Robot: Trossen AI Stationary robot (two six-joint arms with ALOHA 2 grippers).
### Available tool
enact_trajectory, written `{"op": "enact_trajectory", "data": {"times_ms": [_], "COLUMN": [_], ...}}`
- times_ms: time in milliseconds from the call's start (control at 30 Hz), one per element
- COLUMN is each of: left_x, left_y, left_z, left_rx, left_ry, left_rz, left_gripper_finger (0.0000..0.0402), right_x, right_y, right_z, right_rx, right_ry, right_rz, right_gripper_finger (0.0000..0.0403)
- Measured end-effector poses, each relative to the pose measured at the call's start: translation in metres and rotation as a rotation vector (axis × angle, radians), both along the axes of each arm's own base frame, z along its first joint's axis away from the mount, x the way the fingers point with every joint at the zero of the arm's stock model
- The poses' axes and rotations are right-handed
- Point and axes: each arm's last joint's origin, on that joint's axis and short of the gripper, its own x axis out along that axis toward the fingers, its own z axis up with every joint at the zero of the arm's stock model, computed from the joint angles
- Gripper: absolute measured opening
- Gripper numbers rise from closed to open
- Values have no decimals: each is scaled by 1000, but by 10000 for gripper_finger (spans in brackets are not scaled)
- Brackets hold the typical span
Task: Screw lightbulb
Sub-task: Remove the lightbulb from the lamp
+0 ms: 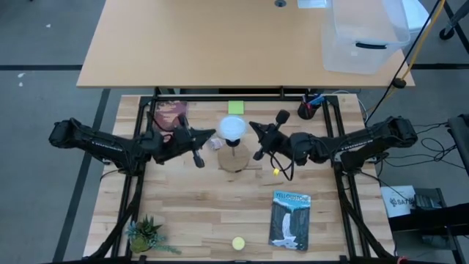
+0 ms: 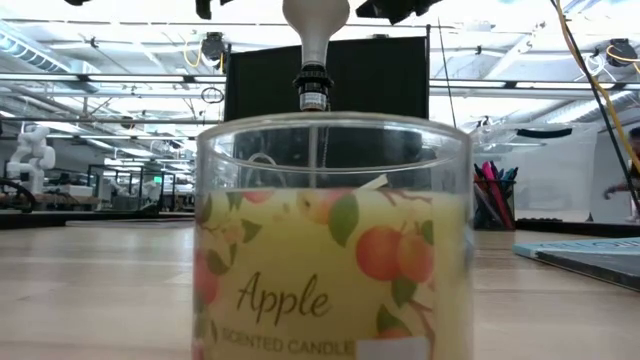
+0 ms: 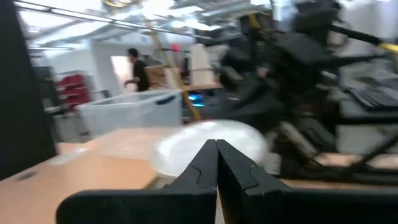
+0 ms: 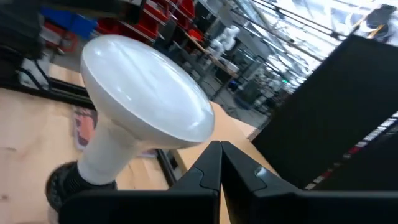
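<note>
The lightbulb (image 1: pixel 233 128) stands upright in the black socket (image 2: pixel 313 92) of the wooden base (image 1: pixel 234 159) at the counter's (image 1: pixel 198 213) middle, apparently seated. The left pincer (image 1: pixel 215 135) and right pincer (image 1: pixel 252 126) flank it, both closed and empty.

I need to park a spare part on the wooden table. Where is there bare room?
Free: the wood between the plant and the book, apart from the yellow candle. Crowded: mid-table, where both shut grippers, left and right, flank the lightbulb.
</note>
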Motion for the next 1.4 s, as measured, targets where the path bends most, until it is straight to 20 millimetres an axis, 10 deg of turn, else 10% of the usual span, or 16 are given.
{"op": "enact_trajectory", "data": {"times_ms": [367,1400], "left_x": [1,10], "left_y": [27,13], "left_z": [1,-9], "left_rx": [-48,-85], "left_ry": [-27,19], "left_rz": [106,-132], "left_gripper_finger": [0,0], "right_x": [-2,8], "right_y": [32,2], "right_z": [2,-5], "right_rx": [18,42], "right_ry": [-40,-44], "right_rz": [167,73], "right_gripper_finger": [0,0]}}
